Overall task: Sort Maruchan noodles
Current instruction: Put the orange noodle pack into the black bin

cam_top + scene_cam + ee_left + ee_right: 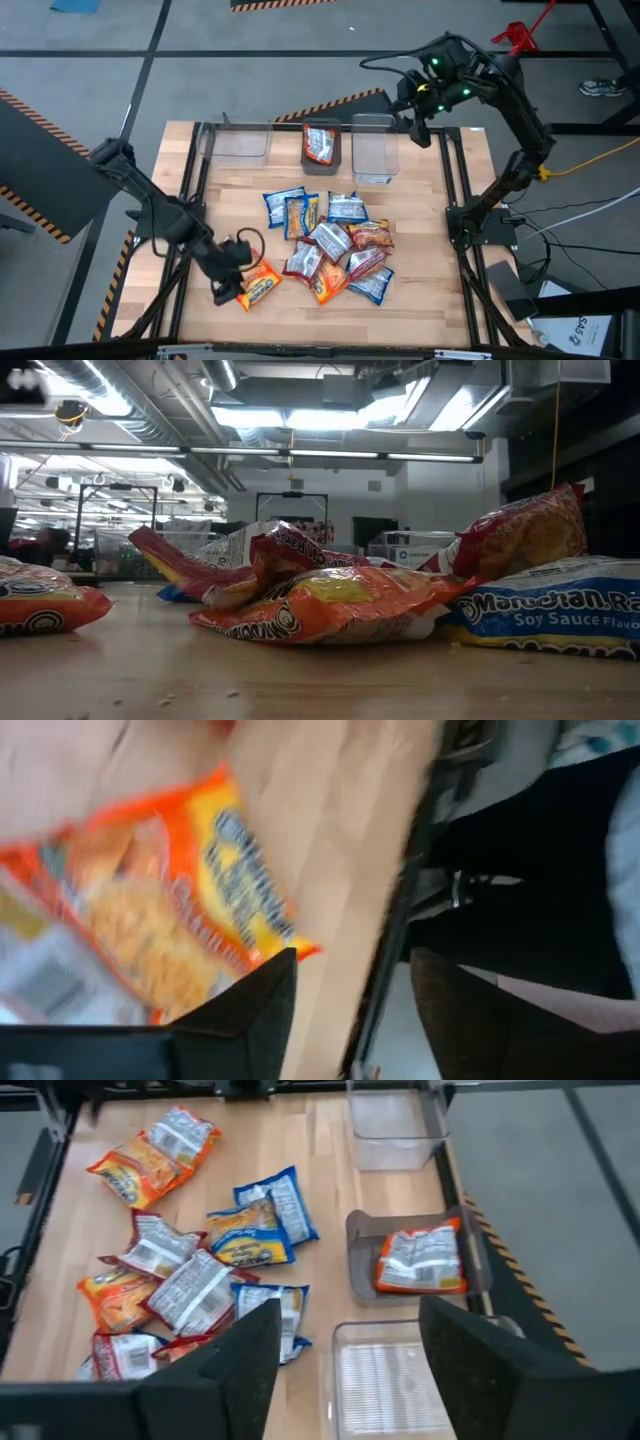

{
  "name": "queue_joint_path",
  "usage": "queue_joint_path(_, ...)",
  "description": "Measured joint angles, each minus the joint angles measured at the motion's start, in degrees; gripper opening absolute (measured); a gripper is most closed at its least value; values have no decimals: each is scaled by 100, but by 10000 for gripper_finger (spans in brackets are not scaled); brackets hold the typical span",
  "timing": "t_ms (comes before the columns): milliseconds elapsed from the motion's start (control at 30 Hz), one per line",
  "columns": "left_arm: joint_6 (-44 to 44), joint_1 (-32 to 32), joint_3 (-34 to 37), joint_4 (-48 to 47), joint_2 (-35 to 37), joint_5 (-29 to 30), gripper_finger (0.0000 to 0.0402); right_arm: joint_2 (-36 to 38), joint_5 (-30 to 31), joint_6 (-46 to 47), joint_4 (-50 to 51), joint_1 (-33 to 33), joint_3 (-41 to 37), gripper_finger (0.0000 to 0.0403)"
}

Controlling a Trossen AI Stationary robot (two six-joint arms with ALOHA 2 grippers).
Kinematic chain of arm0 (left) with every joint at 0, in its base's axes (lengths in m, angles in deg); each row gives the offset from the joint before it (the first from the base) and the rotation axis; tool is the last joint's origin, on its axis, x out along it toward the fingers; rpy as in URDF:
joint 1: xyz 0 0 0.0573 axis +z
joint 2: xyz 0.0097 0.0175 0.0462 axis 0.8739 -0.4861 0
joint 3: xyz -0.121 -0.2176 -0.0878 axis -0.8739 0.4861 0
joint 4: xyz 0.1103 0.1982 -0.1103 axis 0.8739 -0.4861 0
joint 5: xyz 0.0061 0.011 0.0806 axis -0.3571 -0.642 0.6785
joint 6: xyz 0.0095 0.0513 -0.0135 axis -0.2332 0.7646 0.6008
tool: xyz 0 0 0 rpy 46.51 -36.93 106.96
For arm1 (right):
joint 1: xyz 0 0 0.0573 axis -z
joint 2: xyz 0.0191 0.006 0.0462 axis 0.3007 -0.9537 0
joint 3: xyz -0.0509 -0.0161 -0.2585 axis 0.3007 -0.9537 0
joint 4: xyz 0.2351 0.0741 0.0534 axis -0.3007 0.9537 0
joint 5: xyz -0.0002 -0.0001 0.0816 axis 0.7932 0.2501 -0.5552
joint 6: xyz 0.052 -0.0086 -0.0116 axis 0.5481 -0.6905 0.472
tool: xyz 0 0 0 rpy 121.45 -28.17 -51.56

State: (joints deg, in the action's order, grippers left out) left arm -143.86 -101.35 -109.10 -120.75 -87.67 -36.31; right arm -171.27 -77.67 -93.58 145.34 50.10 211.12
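Note:
Several Maruchan packets lie flat in a loose pile (pixel 330 245) mid-table: blue-and-yellow, orange, red-and-silver. Two orange packets lie apart toward the near left corner, and another orange packet (pixel 320 145) rests in the middle grey bin (pixel 305 160). My left gripper (pixel 226 290) is open, well above the two orange packets set apart, which sit outside the finger gap. My right gripper (pixel 415 128) is open, high by the right clear bin (pixel 373 158) at the far edge. No gripper shows in the low view. My left gripper's fingers are well above these orange packets. The packets are not between the fingers and lie flat on the table. The fingers touch neither.
Three bins stand in a row at the far edge: a clear left bin (pixel 238 143), the grey middle one, a clear right bin (pixel 385 1380). Dark frame rails (pixel 455 200) run along the table's sides. Bare wood lies between pile and bins.

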Motion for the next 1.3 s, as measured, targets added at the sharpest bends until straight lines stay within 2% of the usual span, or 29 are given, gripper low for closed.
queue_joint_path(167, -459, -402, 597, 369, 1, 104, 232, 0, -47, -4, 2, 0, -274, 234)
queue_joint_path(300, -499, -508, 815, 385, -101, 372, 244, 0, -90, -6, 5, 0, -503, 234)
queue_joint_path(600, 245, -660, 851, 223, -882, 475, 245, 0, -94, -10, -32, 0, -765, 234)
queue_joint_path(833, 209, -809, 852, 125, -1412, 505, 245, -2, -95, 18, -57, 0, -770, 234)
queue_joint_path(1067, 196, -812, 852, -8, -1501, 667, 245, -2, -95, 25, -92, 0, -768, 234)
queue_joint_path(1300, -138, -844, 730, -109, -1370, 104, 230, -2, -95, 67, -90, 0, -769, 234)
